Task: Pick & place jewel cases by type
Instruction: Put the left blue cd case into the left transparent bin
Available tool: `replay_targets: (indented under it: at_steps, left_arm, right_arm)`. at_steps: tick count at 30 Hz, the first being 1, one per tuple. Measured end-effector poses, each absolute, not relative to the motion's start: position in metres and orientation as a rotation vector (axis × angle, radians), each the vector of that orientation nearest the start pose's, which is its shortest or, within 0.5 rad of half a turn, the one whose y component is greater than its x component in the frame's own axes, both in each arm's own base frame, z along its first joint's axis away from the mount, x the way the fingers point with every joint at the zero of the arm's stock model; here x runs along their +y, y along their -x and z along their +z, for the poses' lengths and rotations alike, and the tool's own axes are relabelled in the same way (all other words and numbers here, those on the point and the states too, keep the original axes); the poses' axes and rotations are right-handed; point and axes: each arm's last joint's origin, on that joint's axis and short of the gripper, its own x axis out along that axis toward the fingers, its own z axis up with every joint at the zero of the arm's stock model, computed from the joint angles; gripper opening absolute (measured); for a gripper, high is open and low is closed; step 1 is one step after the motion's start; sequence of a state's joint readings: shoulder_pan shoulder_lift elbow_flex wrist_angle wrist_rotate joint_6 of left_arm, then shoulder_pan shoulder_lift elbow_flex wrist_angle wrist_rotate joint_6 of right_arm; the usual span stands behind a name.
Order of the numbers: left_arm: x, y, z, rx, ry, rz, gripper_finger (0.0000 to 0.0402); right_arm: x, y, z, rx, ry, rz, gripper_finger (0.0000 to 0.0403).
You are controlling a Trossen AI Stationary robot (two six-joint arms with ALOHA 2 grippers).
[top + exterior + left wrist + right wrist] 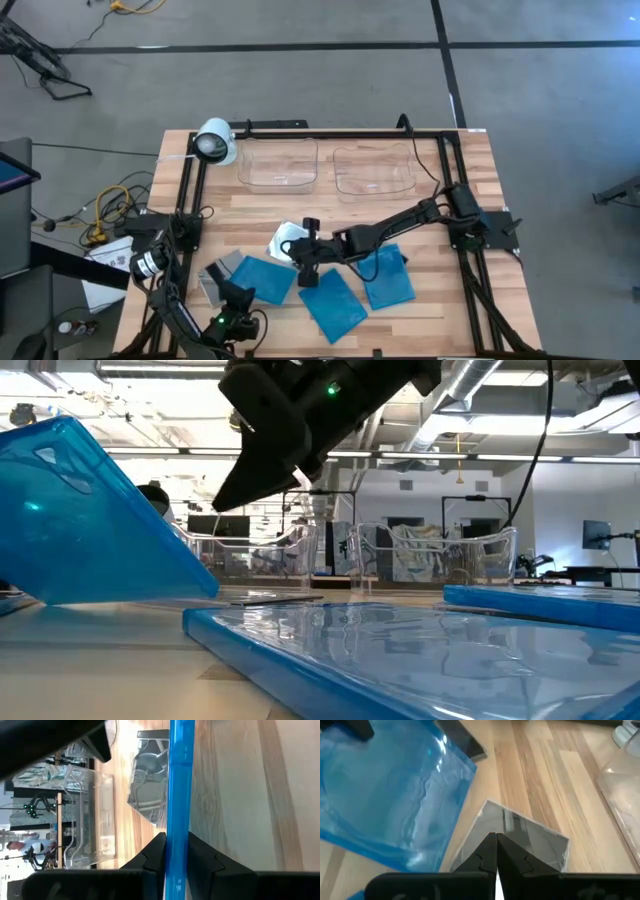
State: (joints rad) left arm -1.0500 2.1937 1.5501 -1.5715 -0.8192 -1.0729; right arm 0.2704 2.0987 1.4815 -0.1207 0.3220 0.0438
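In the high view, several jewel cases lie near the table's front. My left gripper (240, 296) is shut on a blue case (265, 280), which stands tilted in the low view (90, 520). A grey case (215, 278) lies partly under it. Two more blue cases (335, 302) (388, 278) lie flat to the right. My right gripper (297, 252) (496, 839) is shut with nothing between its fingers. It hangs in the air (228, 498) over a clear, silvery case (525, 840) that lies flat on the wood. My left gripper pinches the blue case between its two fingers (159, 851), one on each flat face, at the case's near left edge (178, 827). The wrist view sees the case edge-on. The held side is raised and the case slopes down toward the table's right (200, 585).
Two clear rounded trays (280, 165) (375, 168) stand side by side at the table's far side. A white cylindrical camera (215, 142) sits at the far left corner. A black frame runs along the table's edges. Bare wood lies between the trays and the cases.
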Motion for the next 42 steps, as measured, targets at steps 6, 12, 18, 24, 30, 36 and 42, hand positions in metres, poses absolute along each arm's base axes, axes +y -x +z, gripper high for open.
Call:
replay_targets:
  at_steps: [6, 12, 18, 24, 30, 36, 42]
  left_arm:
    - [-0.296, -0.194, 0.149, 1.053, -0.856, 0.497, 0.0055]
    - [-0.302, -0.203, 0.16, 0.998, -0.85, 0.477, 0.0041]
    - [-0.301, -0.219, 0.171, 0.96, -0.865, 0.471, 0.0051]
    - [-0.292, -0.24, 0.179, 0.92, -0.897, 0.494, 0.0042]
    - [-0.272, -0.263, 0.18, 0.947, -0.998, 0.518, 0.0048]
    - [-0.246, -0.289, 0.182, 0.983, -1.121, 0.55, 0.0045]
    - [-0.22, -0.31, 0.185, 1.015, -1.173, 0.6, 0.0045]
  right_arm:
    - [0.117, -0.435, 0.175, 0.757, 0.228, -0.135, 0.0]
    - [0.121, -0.422, 0.197, 0.757, 0.277, -0.211, 0.0]
    - [0.126, -0.399, 0.23, 0.756, 0.343, -0.308, 0.0]
    - [0.129, -0.364, 0.255, 0.795, 0.395, -0.455, 0.0]
    - [0.142, -0.322, 0.267, 0.832, 0.409, -0.583, 0.0]
    - [0.165, -0.287, 0.266, 0.836, 0.401, -0.644, 0.0]
    - [0.184, -0.259, 0.253, 0.815, 0.381, -0.662, 0.0]
